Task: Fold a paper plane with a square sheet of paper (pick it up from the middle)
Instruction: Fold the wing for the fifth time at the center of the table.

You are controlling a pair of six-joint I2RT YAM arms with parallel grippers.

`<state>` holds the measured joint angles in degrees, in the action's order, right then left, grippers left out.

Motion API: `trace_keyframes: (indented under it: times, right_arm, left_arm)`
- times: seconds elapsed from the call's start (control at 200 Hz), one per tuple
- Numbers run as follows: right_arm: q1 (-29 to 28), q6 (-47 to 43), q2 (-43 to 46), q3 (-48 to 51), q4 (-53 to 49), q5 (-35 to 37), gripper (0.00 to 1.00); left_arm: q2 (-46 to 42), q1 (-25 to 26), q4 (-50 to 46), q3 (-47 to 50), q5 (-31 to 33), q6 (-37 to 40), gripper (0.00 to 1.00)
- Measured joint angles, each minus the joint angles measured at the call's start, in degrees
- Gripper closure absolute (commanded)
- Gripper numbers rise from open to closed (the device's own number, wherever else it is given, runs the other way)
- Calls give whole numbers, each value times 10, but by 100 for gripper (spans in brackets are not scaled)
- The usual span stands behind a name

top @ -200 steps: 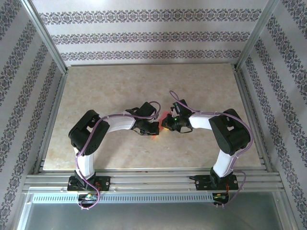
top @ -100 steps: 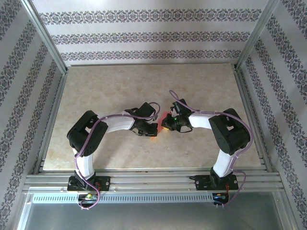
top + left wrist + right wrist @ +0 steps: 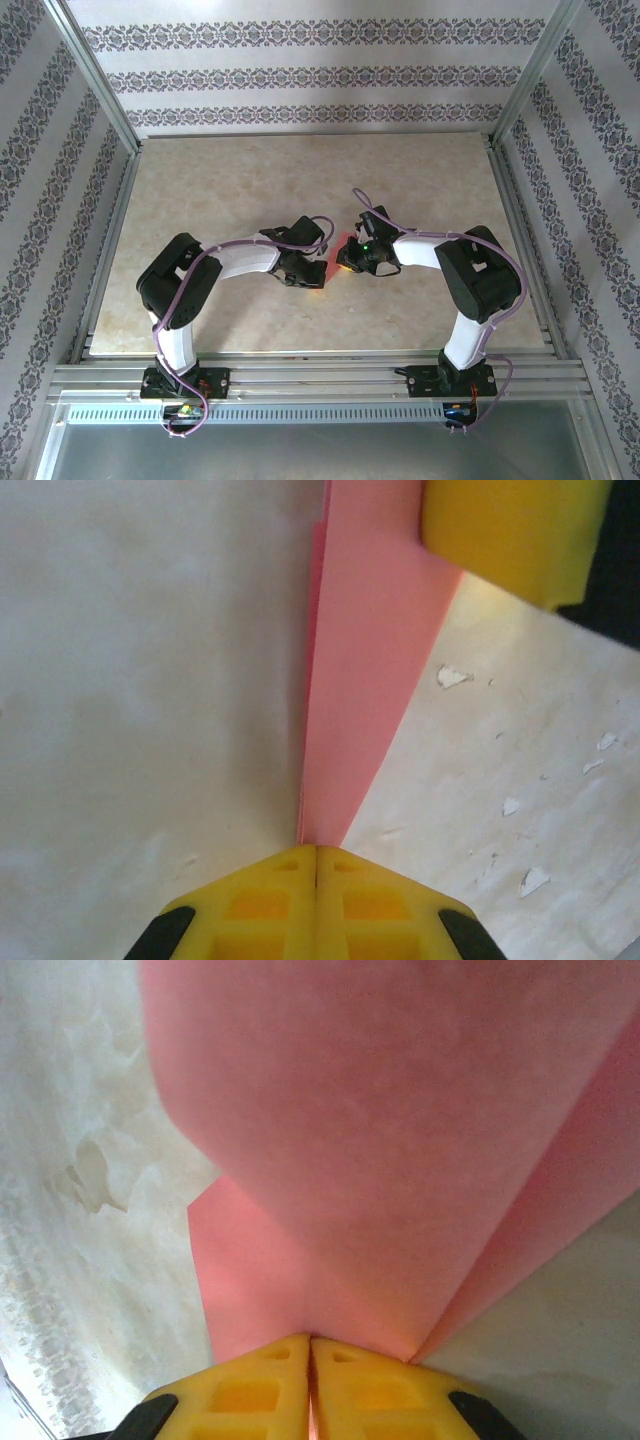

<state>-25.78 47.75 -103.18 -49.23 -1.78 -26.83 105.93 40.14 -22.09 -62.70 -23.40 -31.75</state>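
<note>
Not much has changed in the last second. Seen from above, the left arm has slid its elbow a little toward 8 o'clock. The left hand [image 3: 312,272] has gone with it, a tiny bit toward 9 o'clock. The right hand [image 3: 350,262] has hardly moved. The pink paper [image 3: 337,248] is between them as before, near the middle of the bench [image 3: 200,190]. Neither hand has let go. I think the left hand is gently pulling the paper tight, or making a fold sharper. The plane does not look done yet. It is a long folded piece, and more folds are likely needed.

The left arm reaches in from 9 o'clock and the right arm from 3 o'clock. Both are bent low, so the two hands almost meet.

The left hand is squeezed shut on the thin end of the paper. Its two yellow fingers press together with the pink tip caught between them. In its own camera the paper runs off toward 12 o'clock and gets wider, with layers showing along one edge. A yellow finger [image 3: 510,530] of the right hand sits at 1 o'clock, on the far end.

The right hand is open just a little, with the paper between its fingers. In its camera the paper spreads out like a fan with a crease in it. I cannot tell if the paper touches the bench.
</note>
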Motion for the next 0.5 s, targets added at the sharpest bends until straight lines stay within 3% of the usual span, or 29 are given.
trace_keyframes:
  times: [0.28, 0.5]
  right_arm:
    - [0, 0, -3, -3, -2, 0, 87]
    - [0, 0, -5, -7, -2, 0, 87]
  left_arm:
    - [-53, 0, -43, -9, 17, 2, 94]
    - [-27, 0, -18, -26, -2, -7, 94]
